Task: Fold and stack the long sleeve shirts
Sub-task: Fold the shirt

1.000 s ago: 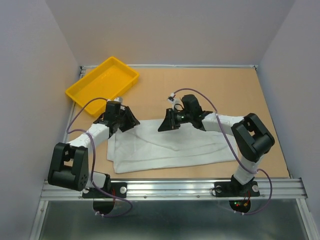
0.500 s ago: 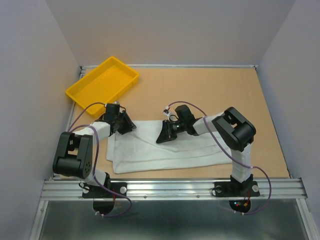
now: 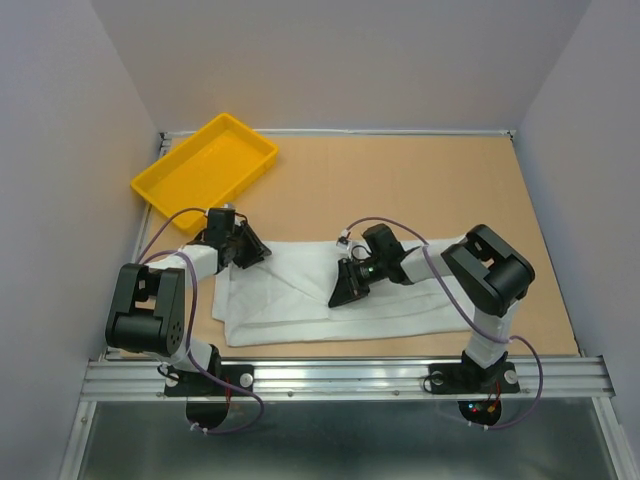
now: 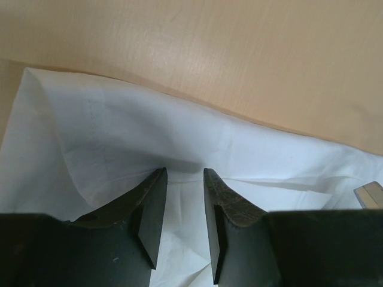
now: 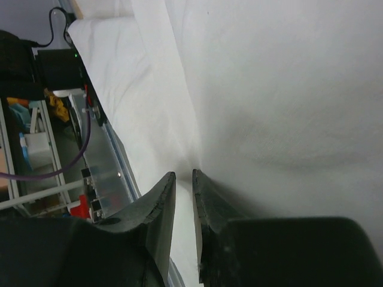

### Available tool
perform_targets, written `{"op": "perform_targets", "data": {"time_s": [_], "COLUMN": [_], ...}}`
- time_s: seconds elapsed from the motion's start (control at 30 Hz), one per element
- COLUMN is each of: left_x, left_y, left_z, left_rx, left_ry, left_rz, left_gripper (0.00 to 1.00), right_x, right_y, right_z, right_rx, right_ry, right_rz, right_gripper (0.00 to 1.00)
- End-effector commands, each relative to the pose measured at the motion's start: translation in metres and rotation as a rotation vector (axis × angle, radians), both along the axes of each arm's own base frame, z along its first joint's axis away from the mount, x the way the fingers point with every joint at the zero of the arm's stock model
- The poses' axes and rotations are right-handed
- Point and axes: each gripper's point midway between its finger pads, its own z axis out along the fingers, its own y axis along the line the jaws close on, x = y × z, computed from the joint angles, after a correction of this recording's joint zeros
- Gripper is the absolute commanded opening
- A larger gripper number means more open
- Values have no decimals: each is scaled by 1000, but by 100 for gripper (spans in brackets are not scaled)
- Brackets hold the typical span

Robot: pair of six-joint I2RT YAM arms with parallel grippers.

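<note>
"What's closest to us?"

"The metal rail (image 3: 340,375) with both arm bases bolted on. Just past it, a white shirt (image 3: 300,305) lies on the wooden table (image 3: 430,180), folded into a long band that runs along the near edge."

"And the arms?"

"Both are down on the cloth. The right gripper (image 5: 182,174) sits at the middle of the band with its fingers nearly together, nipping a ridge of fabric, and creases run into the tips. The left gripper (image 4: 184,173) is at the shirt's far left corner, right by the edge. Its fingers are slightly apart with cloth in the gap, and I can't tell whether they're gripping it."

"Anything farther back?"

"A yellow tray (image 3: 251,136) in the far left corner, sitting at an angle and apart from the shirt."
</note>
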Motion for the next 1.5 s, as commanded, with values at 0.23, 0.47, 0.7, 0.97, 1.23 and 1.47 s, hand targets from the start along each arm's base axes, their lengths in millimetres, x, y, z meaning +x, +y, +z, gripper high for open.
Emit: {"op": "perform_targets", "data": {"time_s": [0.23, 0.47, 0.7, 0.97, 1.23, 1.47], "left_x": [8, 7, -23, -36, -20, 29], "left_y": [19, 32, 34, 21, 6, -9], "left_z": [13, 71, 68, 16, -4, -10], "left_rx": [69, 166, 284, 303, 307, 348], "left_ry": [-21, -122, -71, 72, 104, 102], "left_rz": [28, 48, 53, 0, -40, -89], "left_gripper": [46, 85, 92, 73, 68, 67], "right_x": [-13, 71, 102, 98, 70, 42], "right_y": [-36, -65, -128, -154, -152, -164], "right_z": [9, 66, 65, 51, 26, 0], "right_rx": [-131, -393, -784, -934, -939, -996], "right_ry": [-68, -420, -543, -517, -354, -223], "right_rz": [-4, -197, -254, -258, -237, -226], "right_gripper": [24, 44, 68, 54, 47, 47]}}
